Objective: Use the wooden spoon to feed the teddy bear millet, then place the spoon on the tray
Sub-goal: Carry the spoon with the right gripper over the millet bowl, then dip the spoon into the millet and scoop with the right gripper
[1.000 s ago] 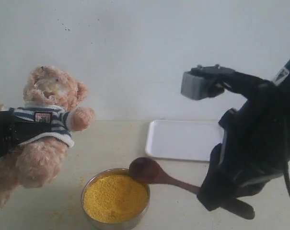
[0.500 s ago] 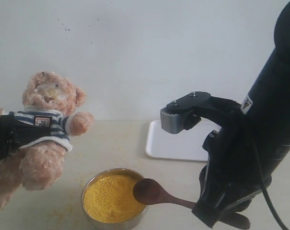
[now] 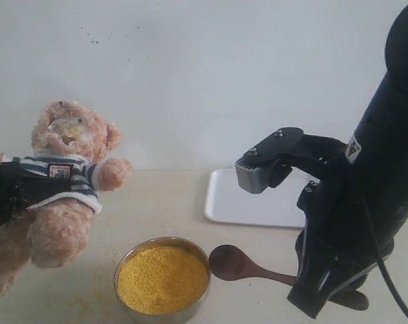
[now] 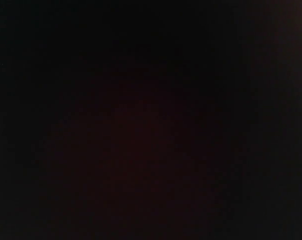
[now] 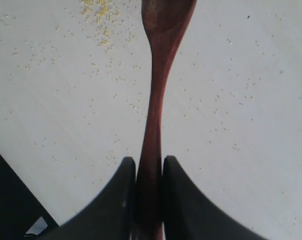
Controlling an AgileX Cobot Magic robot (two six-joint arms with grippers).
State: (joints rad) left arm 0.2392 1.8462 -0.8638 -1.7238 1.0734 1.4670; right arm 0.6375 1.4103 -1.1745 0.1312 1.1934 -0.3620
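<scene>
The teddy bear (image 3: 63, 202) hangs upright above the table at the left, and my left gripper (image 3: 9, 192) is clamped round its striped torso. The left wrist view is entirely black. A round steel bowl (image 3: 162, 314) holding the millet (image 3: 163, 278) stands near the front edge. My right gripper (image 3: 311, 291) (image 5: 149, 162) is shut on the handle of the wooden spoon (image 3: 234, 263) (image 5: 160, 60). The spoon lies level, well above the table just right of the bowl, its dark oval end pointing at the bowl. The white tray (image 3: 254, 199) lies behind the spoon.
Loose millet grains (image 5: 98, 30) are scattered over the tabletop under the spoon. The right arm's dark bulk (image 3: 372, 182) fills the right side, with its grey wrist camera (image 3: 252, 174) over the tray. A white wall stands behind the table.
The right gripper has carried the spoon from the bowl's rim to the right and downward, off the millet. The bear shifted slightly a second ago and has since stayed still.
</scene>
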